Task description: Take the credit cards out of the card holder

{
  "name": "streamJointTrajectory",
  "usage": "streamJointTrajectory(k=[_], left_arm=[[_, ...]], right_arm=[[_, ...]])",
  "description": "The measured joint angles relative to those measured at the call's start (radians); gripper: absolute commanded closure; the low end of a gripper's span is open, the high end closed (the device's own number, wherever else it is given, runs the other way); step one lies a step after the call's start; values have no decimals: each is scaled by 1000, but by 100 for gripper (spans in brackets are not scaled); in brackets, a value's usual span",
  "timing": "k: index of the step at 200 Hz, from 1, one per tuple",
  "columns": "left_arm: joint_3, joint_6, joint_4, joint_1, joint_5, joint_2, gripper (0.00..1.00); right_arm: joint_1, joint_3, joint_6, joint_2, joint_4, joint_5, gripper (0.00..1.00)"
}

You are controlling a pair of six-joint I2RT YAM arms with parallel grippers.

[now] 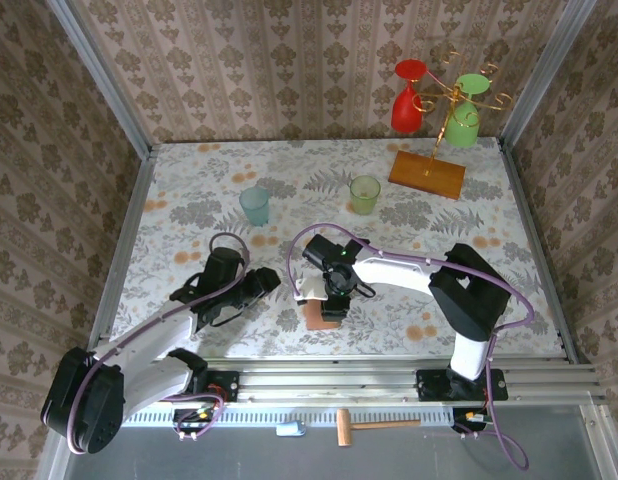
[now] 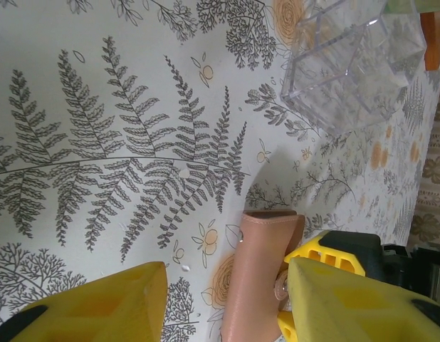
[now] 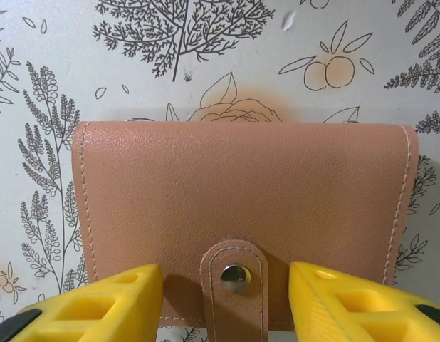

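Right wrist view: the closed salmon-pink leather card holder lies flat on the fern-printed table. The right gripper is parted astride its snap tab, gripping nothing. The left gripper is nearby, parted and empty.

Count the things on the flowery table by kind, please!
Cups: 2 (teal cup, green cup)
Goblets: 2 (red goblet, green goblet)
Stand: 1
Card holder: 1
Clear tray: 1
Total: 7
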Motion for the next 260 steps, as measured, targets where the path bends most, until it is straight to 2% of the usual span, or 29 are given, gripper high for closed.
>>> streamJointTrajectory(k=[84,171,203,260], left_arm=[[0,0,-17,0,0,0,52],[-2,0,-18,0,0,0,52],[-2,0,-16,0,1,11,52],[-2,0,-3,-1,5,55,52]], right_arm=[[0,0,1,4,27,3,67],[2,-1,14,4,50,2,87],[2,-13,30,1,80,-1,92],[2,-80,63,-43,177,-6,91]])
